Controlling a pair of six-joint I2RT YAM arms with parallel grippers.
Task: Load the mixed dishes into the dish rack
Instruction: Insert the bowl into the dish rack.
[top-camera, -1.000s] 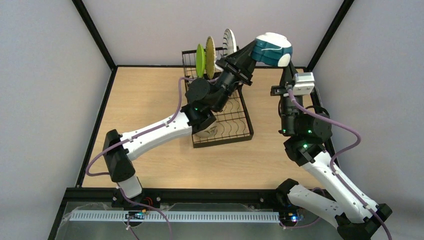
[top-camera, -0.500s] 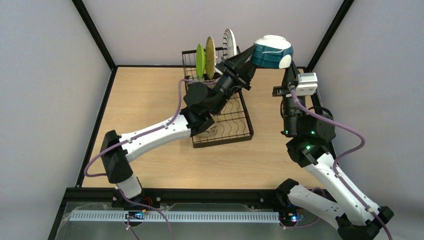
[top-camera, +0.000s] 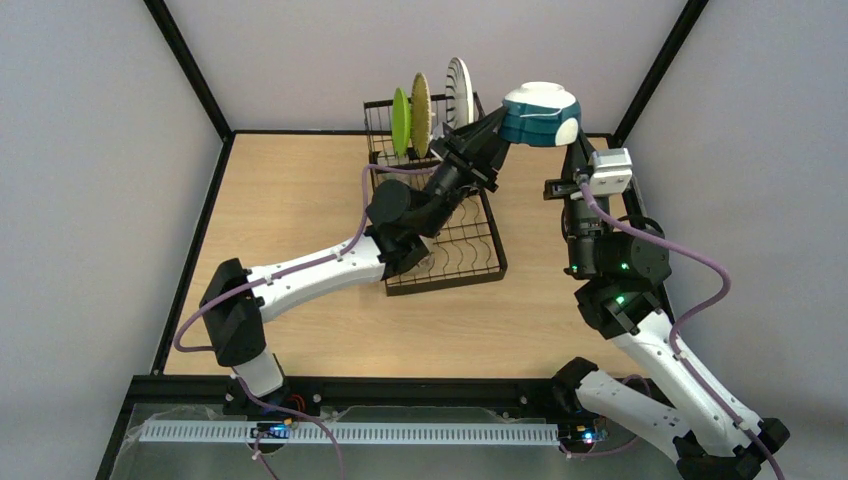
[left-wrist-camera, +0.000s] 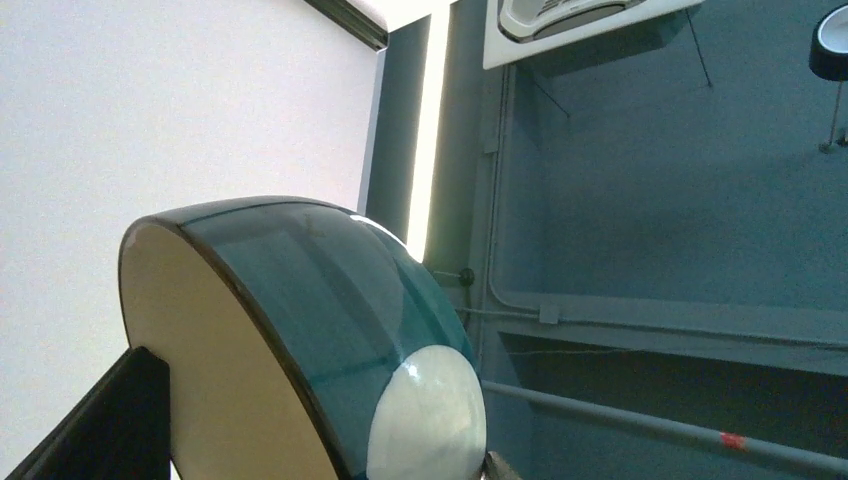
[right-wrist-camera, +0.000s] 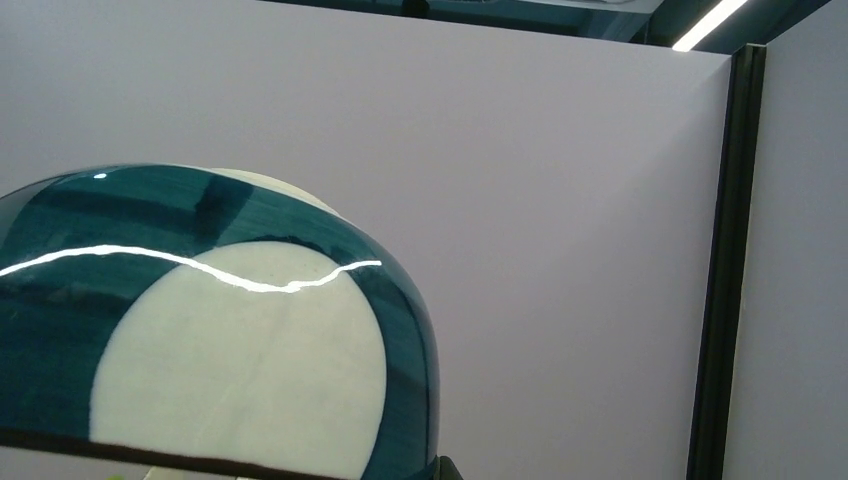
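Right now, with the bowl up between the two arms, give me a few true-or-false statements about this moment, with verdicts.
1. The blue-patterned bowl is up in the air, clear of the table. True.
2. Three plates stand on edge in the dish rack. True.
3. The green plate lies flat on the table. False: it stands upright in the rack, beside the woven bamboo plate.
4. The right gripper rests on the table. False: it is raised at the bowl.
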